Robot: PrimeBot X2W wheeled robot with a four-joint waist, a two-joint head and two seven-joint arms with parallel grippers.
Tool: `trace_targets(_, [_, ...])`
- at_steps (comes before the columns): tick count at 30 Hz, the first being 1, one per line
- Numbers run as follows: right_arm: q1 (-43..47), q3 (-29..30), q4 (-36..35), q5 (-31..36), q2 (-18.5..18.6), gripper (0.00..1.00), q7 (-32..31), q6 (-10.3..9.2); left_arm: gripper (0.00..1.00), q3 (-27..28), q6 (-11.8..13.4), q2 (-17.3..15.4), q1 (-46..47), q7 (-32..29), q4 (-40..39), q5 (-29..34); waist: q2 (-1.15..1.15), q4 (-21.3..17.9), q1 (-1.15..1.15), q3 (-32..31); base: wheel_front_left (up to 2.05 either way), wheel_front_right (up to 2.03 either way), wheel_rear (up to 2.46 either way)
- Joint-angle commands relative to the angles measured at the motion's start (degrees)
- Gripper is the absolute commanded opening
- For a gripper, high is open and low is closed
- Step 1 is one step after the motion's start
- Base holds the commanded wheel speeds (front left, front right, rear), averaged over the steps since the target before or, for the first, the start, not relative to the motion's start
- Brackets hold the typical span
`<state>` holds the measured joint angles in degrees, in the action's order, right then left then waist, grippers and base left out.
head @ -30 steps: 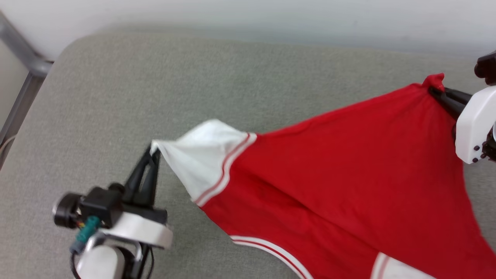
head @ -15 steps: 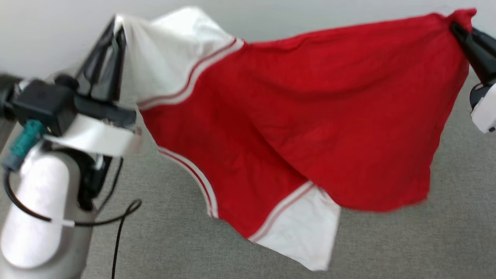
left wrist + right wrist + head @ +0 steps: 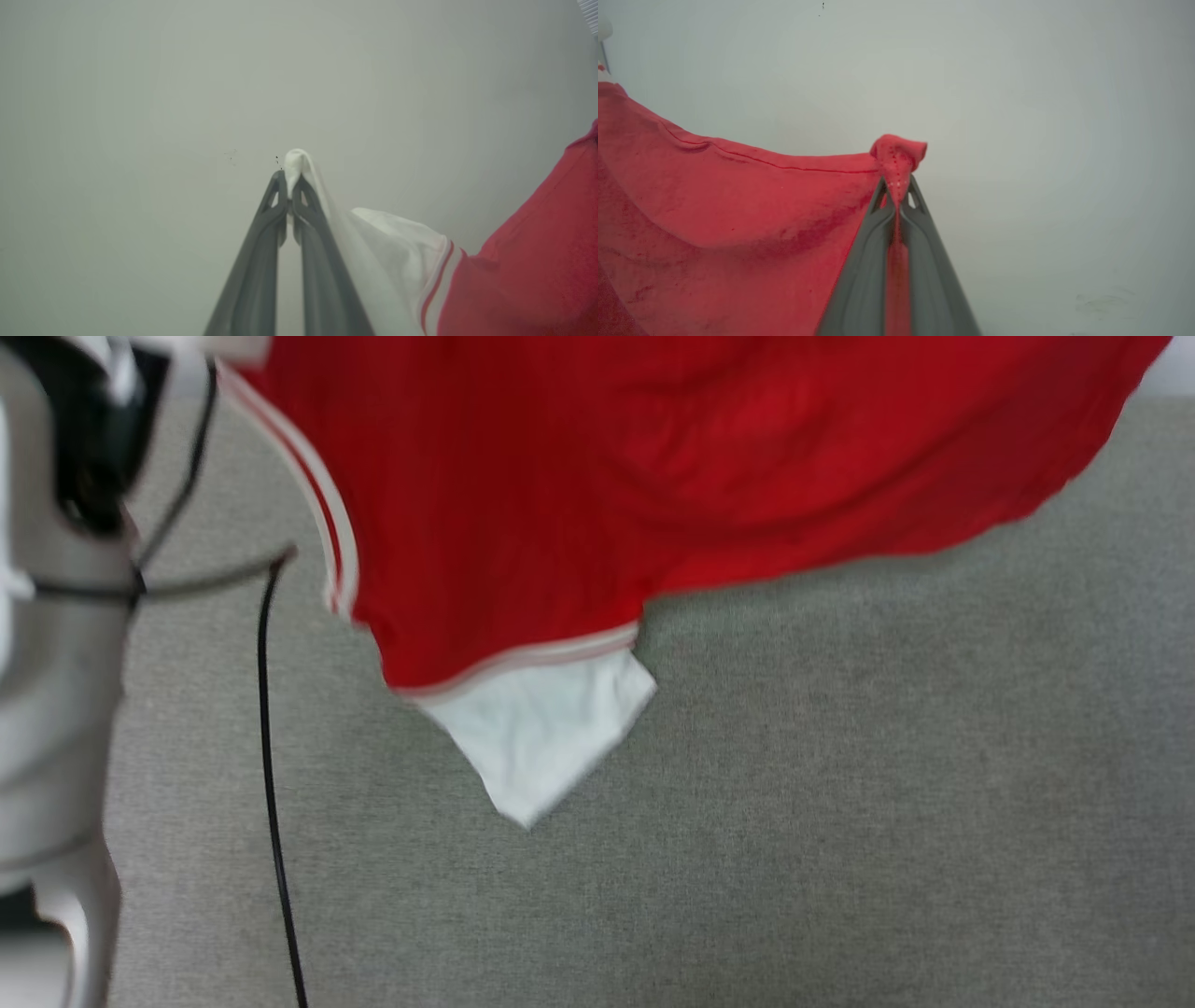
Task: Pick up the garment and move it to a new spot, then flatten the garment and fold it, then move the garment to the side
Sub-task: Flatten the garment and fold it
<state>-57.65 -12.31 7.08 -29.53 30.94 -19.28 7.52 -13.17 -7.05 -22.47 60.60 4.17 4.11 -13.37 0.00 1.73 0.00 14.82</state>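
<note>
We're on step one, the carry. The red jersey (image 3: pixel 653 457) w/ white short sleeves and red-and-white striped trim is airborne, spread between both arms over the grey woven fabric surface (image 3: pixel 840 803). The dangling white sleeve (image 3: pixel 537 737) is prob clear of it, but blur makes that hard to call. Left fingers (image 3: pixel 282 207) are clenched tight on the other sleeve's tip (image 3: pixel 294 161). Right fingers (image 3: pixel 885 210) are clamped on a bunched red corner (image 3: pixel 899 149). Next, we reckon: lower it onto the new spot, hold tension so it lands flat, then release.
</note>
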Motion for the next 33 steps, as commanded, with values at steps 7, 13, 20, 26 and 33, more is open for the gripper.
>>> trace_targets(7, [-18.25, -0.70, 9.38, 4.39, -4.19, 0.00, 0.78, -0.07, 0.00, -2.10, -0.31, -1.10, 20.86, 1.65, 10.90, -1.17, 0.00, -1.99, 0.00, 8.76, 0.00, 0.00, 0.00])
trace_targets(13, [-31.50, -2.76, 16.68, 7.97, -5.57, 0.00, 2.92, -0.07, 0.00, -6.42, -0.38, -3.93, 35.36, 3.35, 18.99, -1.62, 0.00, -3.15, 0.00, 12.91, 0.00, 0.00, 0.00])
trace_targets(20, [-42.06, -5.17, 27.34, 9.65, -6.27, 0.00, 7.21, -0.07, 0.00, -10.99, -0.37, -5.11, 44.98, 6.58, 27.14, -4.60, 0.00, -3.23, 0.00, 15.77, 0.00, 0.00, 0.00])
trace_targets(26, [-43.86, -8.29, 33.98, 8.72, -6.81, 0.00, 9.99, -0.07, 0.00, -14.96, -0.37, -5.68, 45.55, 8.72, 32.15, -8.00, 0.00, -3.07, 0.00, 18.33, 0.00, 0.00, 0.00])
trace_targets(33, [-40.07, -12.24, 39.22, 5.01, -7.27, 0.00, 13.99, -0.07, 0.00, -16.97, -0.37, -6.54, 39.77, 10.63, 35.19, -12.75, 0.00, -2.72, 0.00, 19.54, 0.00, 0.00, 0.00])
